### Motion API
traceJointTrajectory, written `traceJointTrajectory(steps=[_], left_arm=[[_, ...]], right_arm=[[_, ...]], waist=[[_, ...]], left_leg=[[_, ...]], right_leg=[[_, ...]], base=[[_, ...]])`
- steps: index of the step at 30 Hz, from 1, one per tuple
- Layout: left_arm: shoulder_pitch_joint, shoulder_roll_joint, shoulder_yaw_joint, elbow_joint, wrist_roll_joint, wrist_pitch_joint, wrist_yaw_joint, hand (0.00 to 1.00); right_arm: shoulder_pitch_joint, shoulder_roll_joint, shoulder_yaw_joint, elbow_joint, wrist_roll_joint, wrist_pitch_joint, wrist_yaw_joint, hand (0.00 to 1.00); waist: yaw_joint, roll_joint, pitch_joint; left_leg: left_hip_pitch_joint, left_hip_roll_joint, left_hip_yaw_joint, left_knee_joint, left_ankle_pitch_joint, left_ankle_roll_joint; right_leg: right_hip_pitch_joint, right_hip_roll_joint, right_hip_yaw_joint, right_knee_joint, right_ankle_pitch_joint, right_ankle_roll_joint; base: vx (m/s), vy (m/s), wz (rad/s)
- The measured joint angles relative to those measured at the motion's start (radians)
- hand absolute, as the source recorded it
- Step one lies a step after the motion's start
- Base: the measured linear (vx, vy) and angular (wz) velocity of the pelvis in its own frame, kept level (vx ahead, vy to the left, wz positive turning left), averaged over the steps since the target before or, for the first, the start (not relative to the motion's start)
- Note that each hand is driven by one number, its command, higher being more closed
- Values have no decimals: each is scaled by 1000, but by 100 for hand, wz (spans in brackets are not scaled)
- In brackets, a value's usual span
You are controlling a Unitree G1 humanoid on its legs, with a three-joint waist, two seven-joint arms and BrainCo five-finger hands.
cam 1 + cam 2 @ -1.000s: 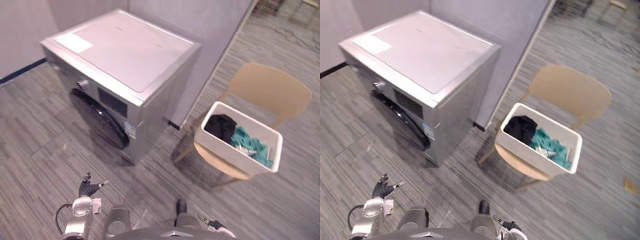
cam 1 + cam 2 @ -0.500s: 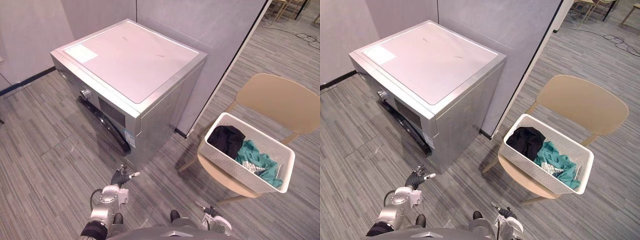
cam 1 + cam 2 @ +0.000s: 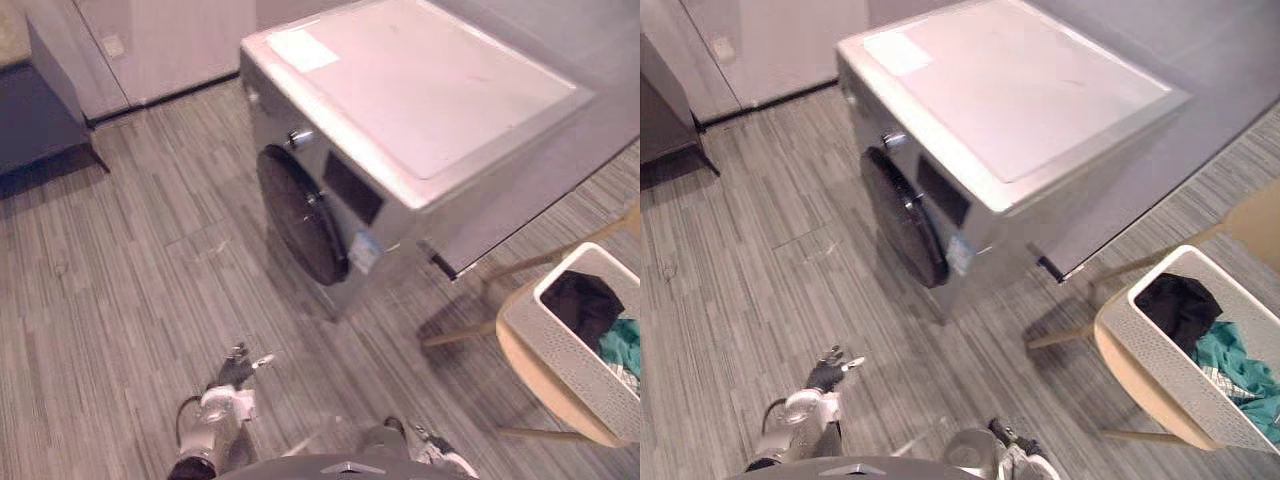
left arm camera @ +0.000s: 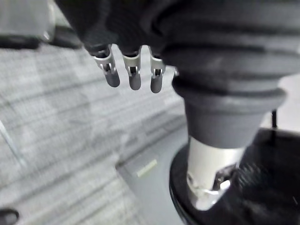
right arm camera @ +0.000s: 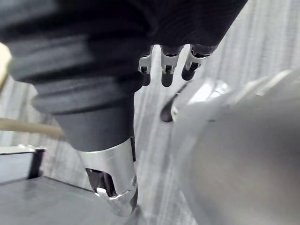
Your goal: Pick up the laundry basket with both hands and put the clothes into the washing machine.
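left fingers (image 4: 134, 75): hang straight, slightly apart, nothing between them; bare floor past the tips.
right fingers (image 5: 165, 74): same, loose and straight, holding nothing.
left hand (image 3: 236, 370): low at the robot's side over the floor (image 3: 120, 250), well apart from every task thing. Reads as a walking carry, not a reach.
right hand (image 3: 432, 448): low on the other side, idle.
washing machine (image 3: 420, 100): ahead, silver, flat top. Dark round door (image 3: 300, 225) faces the open floor, so there is room to stand in front. Door lies against the front and looks closed, can't be sure.
laundry basket (image 3: 575, 345): white, on the seat of the tan chair (image 3: 530, 385), to the robot's right just past the machine, well apart from both hands. Probably set on the seat so 2 hands can take it without stooping to the floor.
clothes (image 3: 1230, 360): inside the basket. 1 black piece (image 3: 583, 303) at the end nearer the machine, 1 teal piece (image 3: 622, 345) touching it.
step: approach. Basket not gripped, nothing loaded.
next: likely face the washing machine and bring the right hand to its door. The door probably needs opening before loading.
risk: an uneven 2-hand grip could tip the basket off the seat and spill the clothes.
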State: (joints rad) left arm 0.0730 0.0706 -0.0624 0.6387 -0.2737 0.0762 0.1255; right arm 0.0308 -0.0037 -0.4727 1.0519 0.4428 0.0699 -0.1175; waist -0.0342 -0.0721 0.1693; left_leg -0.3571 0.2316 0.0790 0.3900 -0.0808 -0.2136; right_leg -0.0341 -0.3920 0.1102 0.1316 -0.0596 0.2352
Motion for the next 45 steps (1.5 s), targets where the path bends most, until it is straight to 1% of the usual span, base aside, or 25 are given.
traceJointTrajectory(steps=[1,3,4,5,6,7,8,9,10,11,12,13,15,16,17,18,20,22,25,27,30,34,39,42,45], left_arm=[[3,25,17,-2,-7,-2,5,0],[18,50,9,-61,-68,-10,14,0],[30,57,0,-88,-89,-20,13,0],[22,57,-8,-102,-98,-27,4,0],[18,56,-6,-106,-99,-33,0,0],[12,58,-5,-108,-98,-39,0,0],[8,61,-3,-104,-99,-39,2,0],[8,61,1,-103,-99,-39,2,0],[8,65,3,-98,-101,-39,3,0],[8,72,3,-96,-109,-39,4,0],[7,75,3,-96,-113,-39,5,0],[3,74,2,-94,-113,-39,5,0],[-27,49,0,-62,-113,-37,5,0],[-34,46,0,-58,-112,-37,5,0],[-43,45,-1,-52,-112,-37,5,0],[-51,35,2,-35,-115,-37,7,0],[-55,-30,6,4,-117,-28,22,0],[-57,-58,20,-1,-118,-27,30,0],[-59,-59,32,-59,-117,-29,50,0],[-47,-50,45,-77,-112,-29,51,0],[-26,-44,60,-79,-105,-28,50,0],[4,-40,60,-78,-105,-16,44,0],[20,-33,60,-78,-104,-8,41,0],[24,-30,61,-78,-94,-8,41,0],[16,-30,60,-80,-94,-8,39,0]], right_arm=[[-11,0,-24,7,40,-11,-25,0],[-36,-6,-26,10,169,-36,-42,0],[-49,-6,-25,7,202,-47,-47,0],[-53,-15,-24,-2,241,-66,-62,0],[-54,-16,-24,-6,260,-65,-63,0],[-53,-15,-18,-18,278,-57,-64,0],[-54,-17,-11,-32,278,-46,-65,0],[-53,-18,1,-46,277,-43,-65,0],[-54,-18,22,-65,275,-43,-65,0],[-58,-15,72,-102,266,-39,-64,0],[-66,-4,130,-140,250,-34,-58,0],[-73,0,155,-154,233,-33,-55,0],[-111,0,202,-227,157,-25,-33,0],[-120,-2,215,-248,138,-25,-33,0],[-126,-5,234,-314,114,-28,-34,0],[-130,-13,237,-347,102,-29,-34,0],[-138,-43,235,-498,83,-41,-39,0],[-113,-51,232,-598,61,-51,-40,0],[-73,-72,214,-750,24,-66,-40,0],[-70,-84,216,-766,-17,-68,-43,0],[-68,-82,251,-766,-86,-64,-33,0],[-48,-81,306,-766,-105,-41,10,0],[-51,-80,312,-766,-151,-21,33,0],[-54,-88,300,-766,-175,-16,33,0],[-107,-103,273,-764,-175,-7,21,0]], waist=[[11,4,-1],[18,24,-13],[18,35,-16],[14,65,-15],[10,69,-17],[9,80,-16],[10,91,-14],[9,96,-11],[9,104,-9],[13,110,-8],[16,110,-8],[17,109,-9],[20,106,-10],[19,104,-10],[20,77,-5],[23,81,0],[13,113,4],[3,119,2],[-4,99,1],[0,93,0],[6,97,-1],[21,97,-2],[24,100,-1],[26,104,2],[25,121,13]], left_leg=[[-31,6,7,60,-30,24],[-66,0,61,96,-73,83],[-67,-12,86,81,-75,110],[-62,-23,109,48,-68,149],[-56,-33,113,34,-59,161],[-44,-48,115,18,-50,175],[-30,-60,115,7,-42,187],[-21,-63,115,1,-37,192],[-4,-66,115,-15,-29,199],[19,-67,115,-53,-11,203],[41,-72,115,-106,22,202],[55,-78,115,-136,35,201],[98,-90,122,-249,100,194],[105,-96,126,-270,115,190],[127,-126,140,-305,137,180],[139,-137,144,-320,145,174],[196,-119,137,-403,189,156],[241,-109,134,-436,208,146],[251,-105,112,-470,232,144],[255,-110,109,-474,234,146],[253,-124,108,-475,232,147],[242,-138,96,-475,225,157],[206,-158,92,-475,221,164],[192,-168,92,-475,226,171],[180,-174,92,-475,227,172]], right_leg=[[-8,3,18,-47,141,12],[-75,-4,47,-98,397,-16],[-102,-6,43,-123,511,-147],[-138,0,35,-99,551,-194],[-154,14,30,-58,512,-152],[-165,43,-24,21,438,-147],[-172,68,-42,93,364,-167],[-171,83,-38,126,322,-161],[-171,110,-28,173,249,-143],[-171,169,-18,219,163,-123],[-173,228,-13,234,101,-112],[-175,255,-15,232,73,-111],[-176,316,-35,169,-30,-121],[-175,331,-34,135,-36,-124],[-156,335,-51,59,-40,-141],[-140,325,-42,35,-43,-142],[-129,353,-37,28,-24,-148],[-93,366,-46,25,-24,-149],[-81,374,-70,15,-23,-161],[-68,372,-71,1,-20,-163],[-59,359,-72,-19,-20,-159],[-50,344,-80,-44,-16,-157],[-73,325,-79,-56,-10,-154],[-76,317,-82,-73,1,-143],[-89,313,-80,-75,1,-142]], base=[[104,526,-45],[101,588,-65],[98,513,-53],[136,432,-30],[153,393,-8],[157,326,3],[108,244,8],[109,259,9],[73,190,10],[61,159,10],[29,78,7],[34,-2,7],[7,-79,0],[-65,-158,-6],[-72,-175,-15],[-80,-151,-29],[-58,-115,-34],[-46,-95,0],[-69,-48,21],[-47,7,13],[-22,31,8],[16,32,12],[59,22,6],[111,-4,4],[86,-11,-4]])
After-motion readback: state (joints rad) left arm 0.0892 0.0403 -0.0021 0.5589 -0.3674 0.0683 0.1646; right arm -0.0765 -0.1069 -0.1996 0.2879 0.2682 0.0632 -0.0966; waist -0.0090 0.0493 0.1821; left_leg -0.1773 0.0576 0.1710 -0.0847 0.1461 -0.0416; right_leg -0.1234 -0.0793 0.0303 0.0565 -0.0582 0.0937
